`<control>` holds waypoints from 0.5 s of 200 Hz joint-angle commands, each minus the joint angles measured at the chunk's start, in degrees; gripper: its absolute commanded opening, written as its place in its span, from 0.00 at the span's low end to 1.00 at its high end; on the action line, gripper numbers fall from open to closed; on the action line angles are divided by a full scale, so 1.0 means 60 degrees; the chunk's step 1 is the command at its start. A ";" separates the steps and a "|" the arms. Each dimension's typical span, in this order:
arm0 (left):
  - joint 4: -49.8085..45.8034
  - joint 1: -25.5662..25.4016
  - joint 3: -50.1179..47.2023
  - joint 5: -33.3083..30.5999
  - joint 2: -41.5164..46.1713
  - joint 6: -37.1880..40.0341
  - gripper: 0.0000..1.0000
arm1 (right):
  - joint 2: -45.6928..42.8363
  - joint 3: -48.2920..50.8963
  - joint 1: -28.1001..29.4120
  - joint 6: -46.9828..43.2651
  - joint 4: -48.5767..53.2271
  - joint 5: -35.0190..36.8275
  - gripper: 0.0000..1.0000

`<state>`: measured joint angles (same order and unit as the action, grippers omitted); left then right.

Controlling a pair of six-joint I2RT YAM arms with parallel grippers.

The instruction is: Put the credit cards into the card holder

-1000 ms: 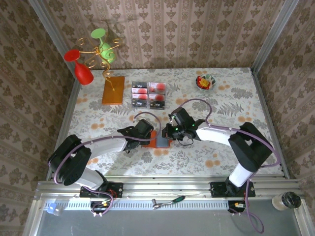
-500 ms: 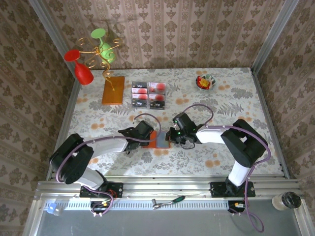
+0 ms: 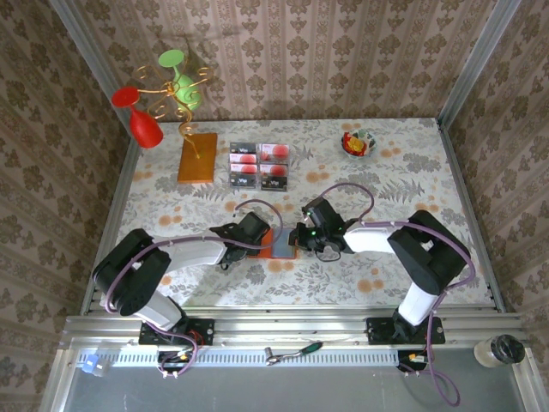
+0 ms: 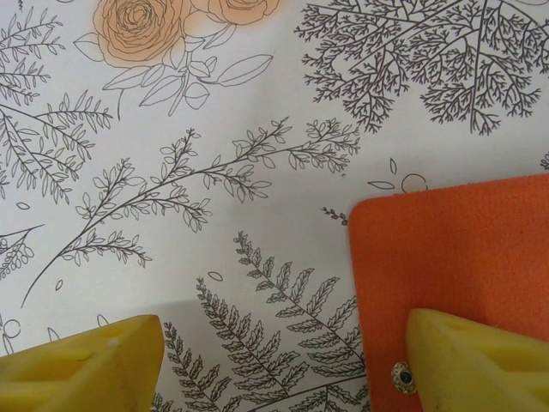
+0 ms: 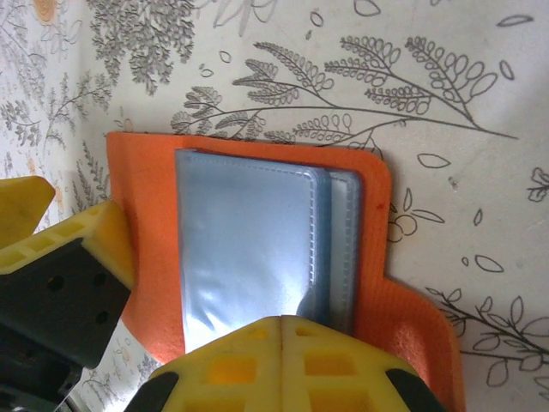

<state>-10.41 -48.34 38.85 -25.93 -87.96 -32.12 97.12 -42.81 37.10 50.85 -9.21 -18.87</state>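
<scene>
Orange-red, felt-like cloth with rounded corners: the card holder (image 5: 382, 249) lies open and flat on the floral-printed surface (image 3: 386, 180), near the middle, between the two claws. Inside we note glossy grey-blue plastic sleeves (image 5: 244, 249), stitched along the edges and stacked in at least two layers. A small round metal snap (image 4: 400, 375) sits on the outer flap.

The left arm lies low, stretched from its base toward the holder's left side. Its left claw (image 4: 283, 348) stands wide apart with nothing between the yellow pads (image 4: 86, 365). The pad at the right of that view lies over the corner of the orange flap, the other over bare surface.

The right arm folds back on itself, wrist low at the holder's right side. Its right claw (image 5: 281, 356) is closed tight, the pads meeting along one seam at the sleeve edge, where a sleeve corner curls up. We cannot tell whether any plastic is pinched.

The credit cards (image 3: 244, 160), black and pale pink with red round marks, sit in a clear compartment tray (image 3: 290, 167) at the far side, well apart from the holder. The tray is just beside an orange-brown board (image 3: 197, 157) with a gold wire stand (image 3: 176, 99).

The overhead view gives the cards and both arm poses. The right wrist view gives the sleeves, and the left wrist view gives the snap.
</scene>
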 commanded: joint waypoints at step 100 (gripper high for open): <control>-0.0430 -0.0129 -0.0191 -0.0263 -0.0120 -0.0146 0.75 | -0.1094 0.0479 -0.0735 -0.0523 0.0651 0.0240 0.00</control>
<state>-10.44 -48.77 38.85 -26.48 -88.03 -32.56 92.73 -42.68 34.26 48.29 -5.85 -18.79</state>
